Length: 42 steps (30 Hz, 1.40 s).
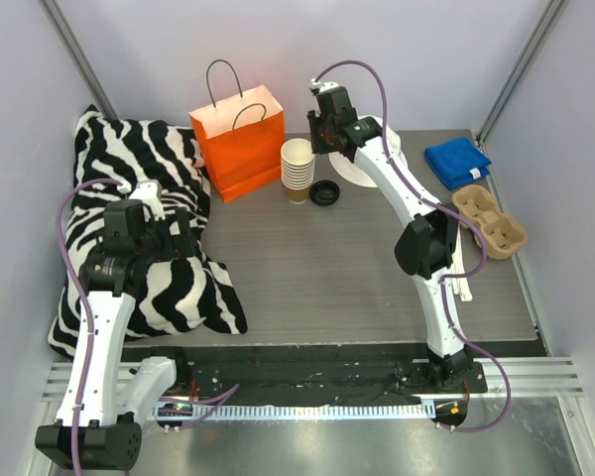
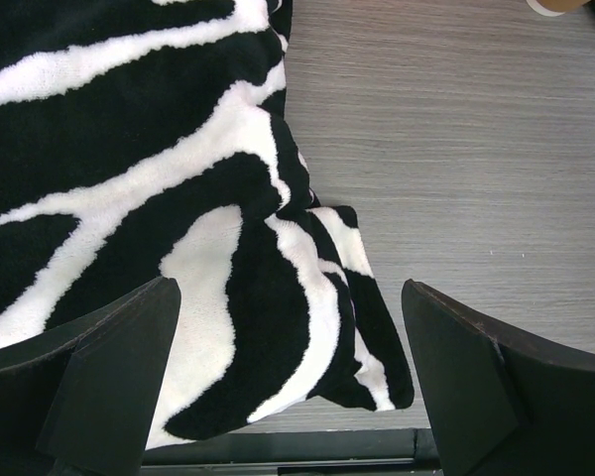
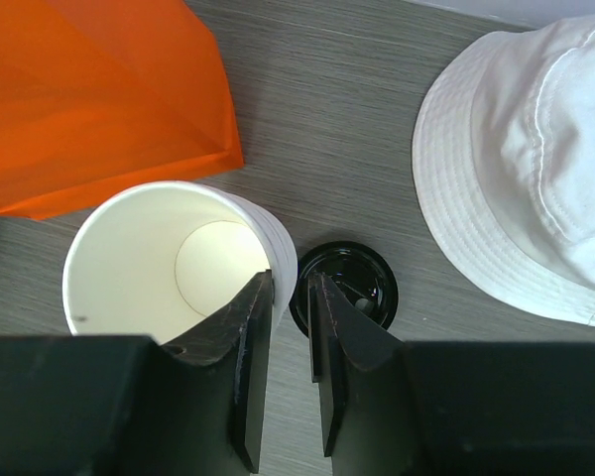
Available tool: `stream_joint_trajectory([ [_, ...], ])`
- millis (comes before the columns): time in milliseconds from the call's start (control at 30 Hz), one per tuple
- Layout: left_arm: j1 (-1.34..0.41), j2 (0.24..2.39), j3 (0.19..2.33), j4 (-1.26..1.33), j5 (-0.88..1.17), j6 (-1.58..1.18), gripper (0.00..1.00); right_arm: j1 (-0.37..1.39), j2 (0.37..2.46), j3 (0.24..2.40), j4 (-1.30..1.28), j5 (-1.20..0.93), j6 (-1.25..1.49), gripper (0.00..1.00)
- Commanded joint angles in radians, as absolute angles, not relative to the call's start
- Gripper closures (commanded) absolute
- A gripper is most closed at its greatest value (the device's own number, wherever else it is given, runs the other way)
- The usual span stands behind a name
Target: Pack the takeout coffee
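Observation:
No lidded coffee cup shows. A round black lid (image 1: 324, 192) lies alone on the table, and shows in the right wrist view (image 3: 352, 283), beside a stack of lidless paper cups (image 1: 297, 169) with a cream inside (image 3: 169, 268). My right gripper (image 1: 317, 147) is at the stack's top. Its jaws (image 3: 290, 278) are nearly together astride the right rim of the top cup, one finger inside and one outside over the lid. My left gripper (image 1: 171, 236) hangs open and empty (image 2: 288, 288) over a zebra pillow.
An orange paper bag (image 1: 238, 139) stands left of the cups (image 3: 89, 89). A white hat (image 1: 355, 175) lies right of them (image 3: 535, 149). A blue cloth (image 1: 456, 161) and a brown pulp carrier (image 1: 488, 220) are at the right. The zebra pillow (image 1: 139, 159) fills the left (image 2: 129, 149).

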<state>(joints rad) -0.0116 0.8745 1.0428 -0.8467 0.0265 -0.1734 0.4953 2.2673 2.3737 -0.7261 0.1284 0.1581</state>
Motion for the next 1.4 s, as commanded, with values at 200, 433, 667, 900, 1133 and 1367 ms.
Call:
stream_joint_trajectory([
  [200, -0.008, 0.871, 1.042, -0.796, 0.029, -0.176, 0.00, 0.502, 2.279, 2.431, -0.684, 0.126, 0.169, 0.73],
  [433, -0.008, 0.887, 1.046, -0.795, 0.035, -0.181, 0.00, 0.502, 2.287, 2.433, -0.684, 0.118, 0.172, 0.75],
  [667, -0.008, 0.887, 1.045, -0.793, 0.034, -0.183, 0.00, 0.500, 2.290, 2.434, -0.687, 0.115, 0.172, 0.81],
  [900, -0.008, 0.887, 1.046, -0.793, 0.032, -0.183, 0.00, 0.499, 2.281, 2.445, -0.686, 0.126, 0.178, 0.99],
  [1133, -0.008, 0.894, 1.048, -0.792, 0.037, -0.187, 0.00, 0.495, 2.235, 2.450, -0.689, 0.126, 0.195, 0.99],
  [1367, -0.008, 0.899, 1.051, -0.790, 0.043, -0.190, 0.00, 0.491, 2.207, 2.444, -0.695, 0.080, 0.222, 0.99],
])
